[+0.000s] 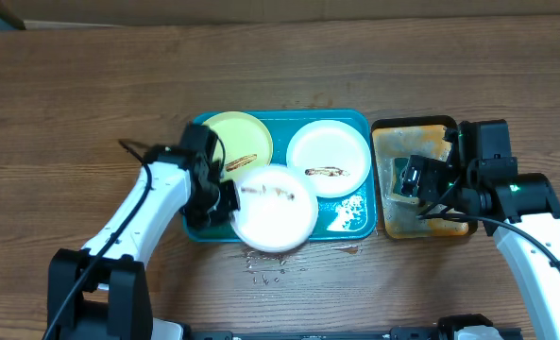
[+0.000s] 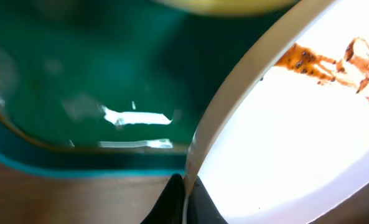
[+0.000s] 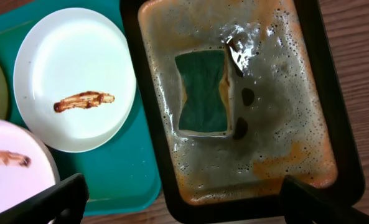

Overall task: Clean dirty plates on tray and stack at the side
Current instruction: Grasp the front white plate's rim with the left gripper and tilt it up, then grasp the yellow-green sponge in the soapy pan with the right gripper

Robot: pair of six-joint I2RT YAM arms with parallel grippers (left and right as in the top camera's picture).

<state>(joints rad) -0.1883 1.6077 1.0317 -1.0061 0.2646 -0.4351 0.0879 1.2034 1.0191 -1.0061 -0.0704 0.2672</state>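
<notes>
The teal tray (image 1: 350,225) holds two plates. My left gripper (image 1: 225,196) is shut on the rim of a white plate (image 1: 276,208) with a brown smear and holds it tilted over the tray's front edge; the left wrist view shows the rim (image 2: 234,93) pinched between the fingers (image 2: 184,196). A pale yellow-green plate (image 1: 237,137) lies at the tray's back left. A second white plate (image 1: 328,157) with a smear lies at the back right and shows in the right wrist view (image 3: 75,78). My right gripper (image 3: 184,199) is open above the soapy tray, near a green sponge (image 3: 203,92).
A black-rimmed orange-brown tray (image 1: 390,222) with foamy water stands right of the teal tray; it also shows in the right wrist view (image 3: 333,143). Water drops (image 1: 270,269) lie on the wooden table in front of the teal tray.
</notes>
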